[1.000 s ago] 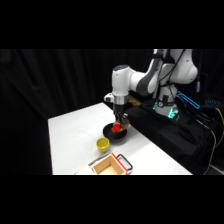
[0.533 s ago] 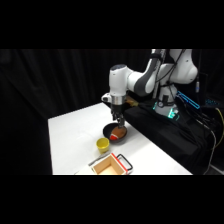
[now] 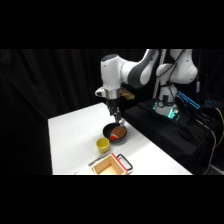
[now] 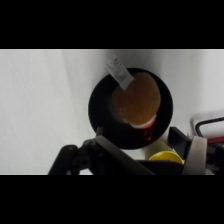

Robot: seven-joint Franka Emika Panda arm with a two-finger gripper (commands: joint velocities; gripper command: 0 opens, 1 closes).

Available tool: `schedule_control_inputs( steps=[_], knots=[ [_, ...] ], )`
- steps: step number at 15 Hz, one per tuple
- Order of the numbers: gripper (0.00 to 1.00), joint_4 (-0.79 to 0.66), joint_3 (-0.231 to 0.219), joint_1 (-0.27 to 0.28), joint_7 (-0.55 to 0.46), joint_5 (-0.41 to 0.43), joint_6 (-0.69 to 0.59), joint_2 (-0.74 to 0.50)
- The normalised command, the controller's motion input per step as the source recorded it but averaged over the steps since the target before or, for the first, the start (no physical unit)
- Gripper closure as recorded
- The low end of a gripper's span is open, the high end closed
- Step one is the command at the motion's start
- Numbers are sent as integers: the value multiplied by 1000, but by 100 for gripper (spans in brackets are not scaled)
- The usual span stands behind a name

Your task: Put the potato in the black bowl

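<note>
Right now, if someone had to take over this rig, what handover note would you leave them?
Gripper: above the bowl, holding nothing; whether it is open or shut can't be told.
Potato: lying inside the black bowl, red patch toward one rim, a small white tag at the other end.
Bowl: on the table, next to the yellow cup; the tan box is nearer the table's front edge.
Done: potato is in the bowl and released.
Left: nothing for the placement; probably just lift the arm clear.
</note>
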Motion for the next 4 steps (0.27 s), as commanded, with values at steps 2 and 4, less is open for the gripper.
schedule_control_inputs(
  steps=[2, 4],
  knots=[
    [0, 223, 7, -46, -201, 16, -426, -164],
    [0, 250, 11, -51, -267, 155, -427, -97]
  ],
)
